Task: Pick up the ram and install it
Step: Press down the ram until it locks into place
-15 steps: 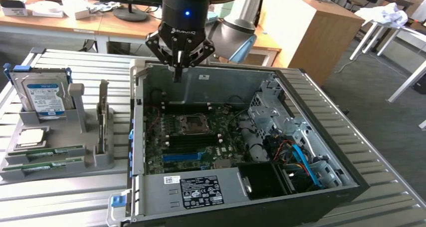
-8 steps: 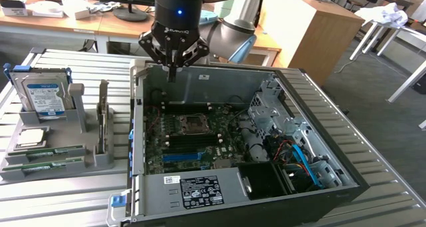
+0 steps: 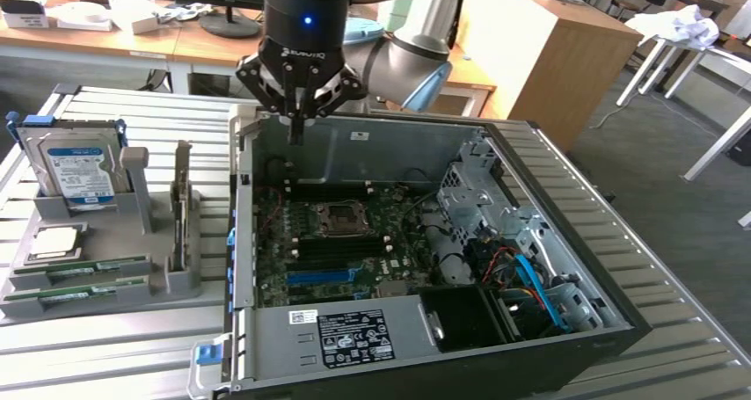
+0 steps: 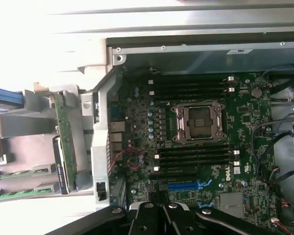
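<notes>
Two green ram sticks (image 3: 84, 271) lie flat in the front slots of a grey holder (image 3: 176, 281) at the exterior view's left, beside the open computer case. In the wrist view the ram sticks (image 4: 17, 172) show at the picture's edge. My gripper (image 3: 297, 129) hangs over the inside of the case, well away from the ram, its fingers shut together with nothing between them. The wrist view has the gripper (image 4: 159, 196) above the motherboard (image 4: 196, 147), whose dark memory slots (image 4: 193, 159) flank the bare processor socket (image 4: 198, 122).
The holder also carries a silver hard drive (image 3: 76, 171), a processor chip (image 3: 56, 242) and a tall upright card (image 3: 182, 202). The case (image 3: 586, 268) has a drive cage, cables and a power supply (image 3: 340, 334). All stands on a slatted metal table (image 3: 681, 347).
</notes>
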`<action>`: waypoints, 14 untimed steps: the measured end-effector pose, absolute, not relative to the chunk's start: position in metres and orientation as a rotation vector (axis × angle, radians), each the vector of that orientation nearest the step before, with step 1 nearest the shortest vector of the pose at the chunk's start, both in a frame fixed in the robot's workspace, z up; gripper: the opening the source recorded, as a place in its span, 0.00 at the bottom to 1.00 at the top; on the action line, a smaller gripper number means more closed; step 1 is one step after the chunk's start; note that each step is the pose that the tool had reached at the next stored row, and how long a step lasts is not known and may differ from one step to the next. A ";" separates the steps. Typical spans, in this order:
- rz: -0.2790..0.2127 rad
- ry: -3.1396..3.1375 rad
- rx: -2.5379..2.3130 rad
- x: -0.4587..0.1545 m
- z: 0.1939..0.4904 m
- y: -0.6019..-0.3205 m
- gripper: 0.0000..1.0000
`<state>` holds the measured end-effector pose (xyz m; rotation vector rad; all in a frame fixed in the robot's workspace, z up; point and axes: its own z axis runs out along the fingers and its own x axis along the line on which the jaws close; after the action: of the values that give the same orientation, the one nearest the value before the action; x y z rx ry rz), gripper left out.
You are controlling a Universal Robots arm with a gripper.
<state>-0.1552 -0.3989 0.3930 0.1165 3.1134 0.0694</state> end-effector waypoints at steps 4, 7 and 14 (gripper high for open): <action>0.070 3.113 0.117 -0.160 0.393 -0.399 0.10; 0.070 3.113 0.117 -0.165 0.393 -0.399 0.10; 0.070 3.113 0.117 -0.177 0.393 -0.399 0.10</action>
<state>-0.1766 -0.3989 0.3929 0.1166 3.1130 0.0696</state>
